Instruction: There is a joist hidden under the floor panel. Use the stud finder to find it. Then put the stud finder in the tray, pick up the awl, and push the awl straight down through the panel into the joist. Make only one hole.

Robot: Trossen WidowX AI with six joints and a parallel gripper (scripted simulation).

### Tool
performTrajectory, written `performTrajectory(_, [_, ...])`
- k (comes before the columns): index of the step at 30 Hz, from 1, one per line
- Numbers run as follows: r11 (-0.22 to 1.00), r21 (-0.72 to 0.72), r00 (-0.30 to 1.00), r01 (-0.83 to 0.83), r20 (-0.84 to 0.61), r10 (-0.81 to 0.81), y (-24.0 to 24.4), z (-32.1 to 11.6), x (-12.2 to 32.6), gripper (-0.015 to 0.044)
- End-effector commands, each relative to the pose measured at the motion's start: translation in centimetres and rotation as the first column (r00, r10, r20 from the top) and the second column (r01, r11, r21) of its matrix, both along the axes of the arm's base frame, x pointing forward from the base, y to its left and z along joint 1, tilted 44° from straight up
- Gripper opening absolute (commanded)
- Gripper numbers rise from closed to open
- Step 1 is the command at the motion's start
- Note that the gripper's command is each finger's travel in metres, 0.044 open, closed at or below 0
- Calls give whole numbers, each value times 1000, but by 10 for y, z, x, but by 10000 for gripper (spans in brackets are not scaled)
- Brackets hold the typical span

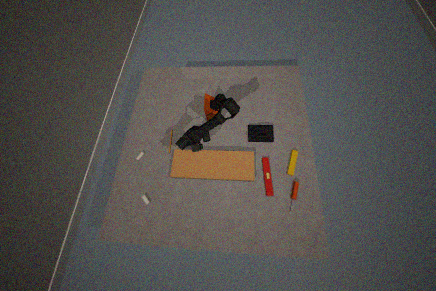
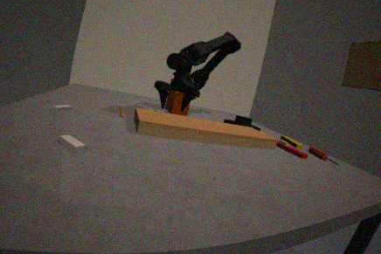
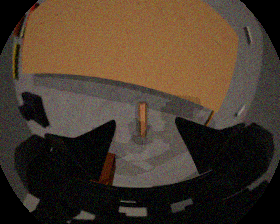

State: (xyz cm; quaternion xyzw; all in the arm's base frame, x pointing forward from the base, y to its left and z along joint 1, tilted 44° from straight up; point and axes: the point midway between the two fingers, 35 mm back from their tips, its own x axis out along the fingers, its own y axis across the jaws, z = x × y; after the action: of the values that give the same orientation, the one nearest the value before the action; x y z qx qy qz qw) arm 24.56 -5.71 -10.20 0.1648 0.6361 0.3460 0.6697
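Observation:
My gripper (image 1: 189, 146) (image 2: 173, 107) (image 3: 145, 121) is open and empty, low beside the back edge of the tan floor panel (image 1: 212, 164) (image 2: 205, 131) (image 3: 131, 45), toward its left end. A slim orange-brown stick with a grey end, seemingly the awl (image 3: 142, 114), shows between the open fingers in the wrist view, not gripped. It is hidden in the top and exterior views. The black tray (image 1: 260, 139) is behind the panel's right end. A dark block, seemingly the stud finder (image 2: 243, 120), stands on it; they blur together in the wrist view. The orange joist is behind the panel, partly hidden by my arm.
Right of the panel lie a red level (image 1: 267, 178) (image 2: 292, 149), a yellow bar (image 1: 293, 162) (image 2: 291, 141) and an orange-handled screwdriver (image 1: 295, 190) (image 2: 318, 153). A thin yellow-orange stick (image 1: 171, 141) (image 3: 209, 118) and two white pieces (image 1: 140, 155) (image 1: 145, 199) are at left.

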Motion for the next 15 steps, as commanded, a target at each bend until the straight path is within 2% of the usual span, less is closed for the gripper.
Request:
performTrajectory(1, [1000, 6, 1000, 1, -9, -1, 7, -5, -3, 440])
performTrajectory(15, [1000, 7, 1000, 1, -9, -1, 23, -21, -2, 440])
